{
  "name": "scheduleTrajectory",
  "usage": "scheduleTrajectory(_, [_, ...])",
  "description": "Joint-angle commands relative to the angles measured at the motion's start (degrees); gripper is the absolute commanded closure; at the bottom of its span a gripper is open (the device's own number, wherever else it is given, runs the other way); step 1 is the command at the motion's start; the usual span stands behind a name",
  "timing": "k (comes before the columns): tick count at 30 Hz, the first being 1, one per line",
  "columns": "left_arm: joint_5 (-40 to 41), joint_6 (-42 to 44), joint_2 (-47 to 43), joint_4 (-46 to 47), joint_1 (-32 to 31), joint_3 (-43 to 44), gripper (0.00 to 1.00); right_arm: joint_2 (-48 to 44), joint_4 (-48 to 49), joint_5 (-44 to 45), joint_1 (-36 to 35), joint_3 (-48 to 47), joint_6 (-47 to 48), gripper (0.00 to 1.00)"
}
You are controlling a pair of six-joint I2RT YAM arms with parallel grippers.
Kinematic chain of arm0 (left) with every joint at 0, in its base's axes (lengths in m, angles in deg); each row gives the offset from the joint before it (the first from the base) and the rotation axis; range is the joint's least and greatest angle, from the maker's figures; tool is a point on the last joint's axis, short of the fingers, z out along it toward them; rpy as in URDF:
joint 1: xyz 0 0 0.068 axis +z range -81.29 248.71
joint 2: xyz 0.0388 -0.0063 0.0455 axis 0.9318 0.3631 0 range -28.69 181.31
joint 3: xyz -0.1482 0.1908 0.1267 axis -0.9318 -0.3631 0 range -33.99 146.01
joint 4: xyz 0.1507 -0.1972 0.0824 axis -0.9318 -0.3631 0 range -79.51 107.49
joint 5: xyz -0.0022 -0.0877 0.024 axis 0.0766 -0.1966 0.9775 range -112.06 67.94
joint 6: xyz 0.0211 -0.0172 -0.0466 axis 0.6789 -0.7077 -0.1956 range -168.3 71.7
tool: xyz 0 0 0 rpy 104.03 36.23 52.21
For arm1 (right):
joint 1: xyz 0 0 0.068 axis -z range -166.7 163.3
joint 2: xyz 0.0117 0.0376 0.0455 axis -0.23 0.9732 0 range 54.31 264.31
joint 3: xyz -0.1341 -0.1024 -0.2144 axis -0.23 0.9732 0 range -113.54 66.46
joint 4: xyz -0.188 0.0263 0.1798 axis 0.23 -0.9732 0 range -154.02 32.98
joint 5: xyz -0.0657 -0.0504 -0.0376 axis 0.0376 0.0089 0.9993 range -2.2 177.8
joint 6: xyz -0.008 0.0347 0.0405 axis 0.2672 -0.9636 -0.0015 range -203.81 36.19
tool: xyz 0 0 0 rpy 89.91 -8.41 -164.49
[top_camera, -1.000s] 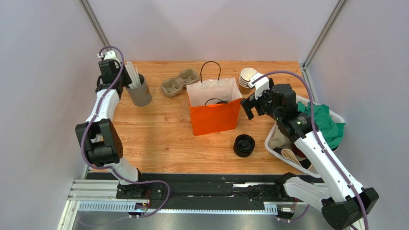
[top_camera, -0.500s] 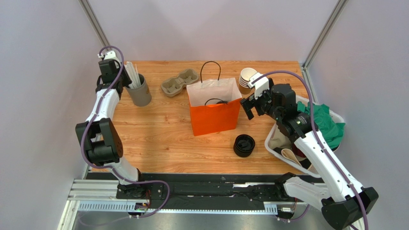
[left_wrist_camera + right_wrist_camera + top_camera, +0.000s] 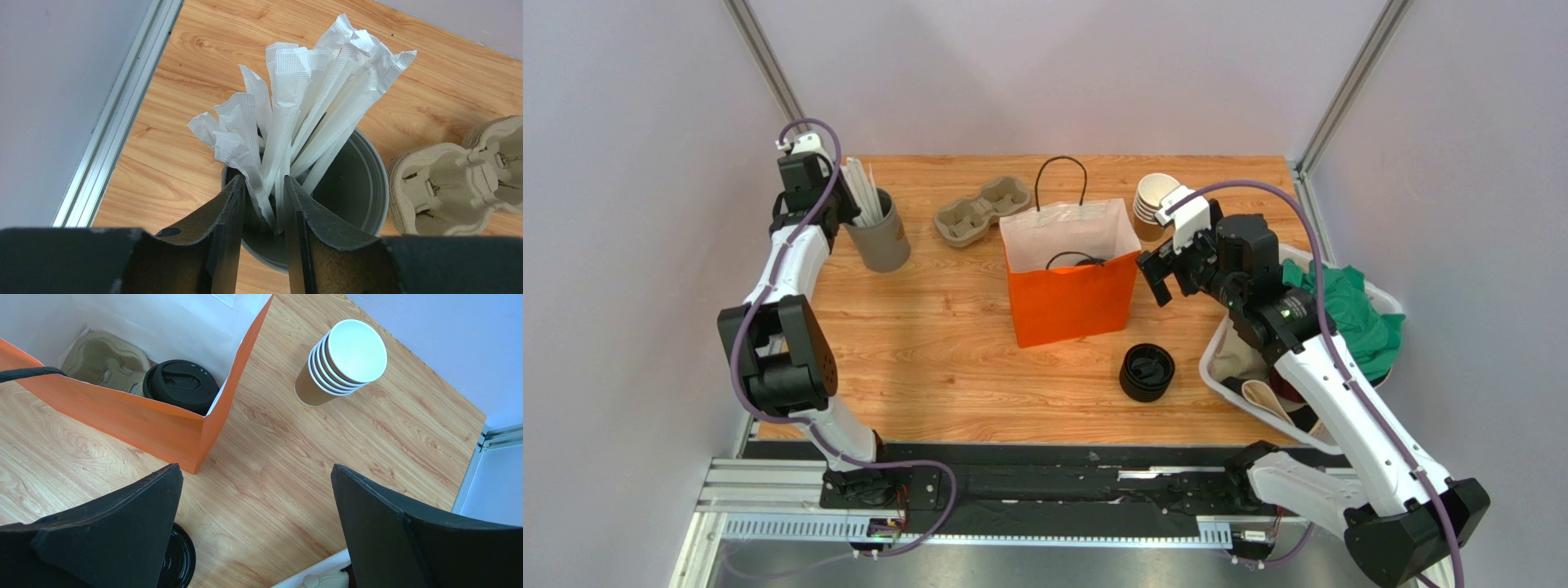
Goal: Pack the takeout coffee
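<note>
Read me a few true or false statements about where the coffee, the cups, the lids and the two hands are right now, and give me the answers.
1. The lidded coffee sits inside the orange bag. True.
2. The right hand is shut on a lid. False: it is open and empty, beside the bag.
3. The left hand has wrapped straws from the grey cup between its fingers. True.
4. The stack of lidless cups lies tipped over. False: it stands upright on the table.
5. The pile of black lids is in the bag. False: it sits on the table, outside the bag.
</note>
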Motion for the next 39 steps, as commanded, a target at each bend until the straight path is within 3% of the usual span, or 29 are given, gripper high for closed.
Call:
scheduleTrajectory(1, [0.8, 0.3, 0.5, 0.2, 0.4, 3.1, 0.66, -0.2, 1.2, 0.3, -0.3, -1.3, 0.4, 0.01])
scheduleTrajectory(8, [0.8, 0.2, 0.7, -0.1, 0.4, 3.4, 0.68, -0.1, 1.2, 0.2, -0.3, -1.3, 0.4, 0.01])
scheduleTrajectory(12, [0.9, 0.3, 1.0, -0.1, 0.5, 3.5, 0.76, 0.0, 1.2, 0.1, -0.3, -1.3, 0.4, 0.02])
scheduleTrajectory(22, [0.8, 0.3, 1.0, -0.8, 0.5, 4.0, 0.79, 0.4, 1.1, 0.2, -0.3, -1.3, 0.3, 0.01])
scheduleTrajectory(28, [-0.4, 0.2, 0.2, -0.9, 0.5, 3.9, 0.94, 0.6, 1.2, 0.3, -0.3, -1.4, 0.3, 0.01])
scheduleTrajectory(39, [-6.0, 1.2, -3.4, 1.8, 0.4, 1.5, 0.94, 0.8, 1.2, 0.4, -0.3, -1.4, 0.2, 0.01])
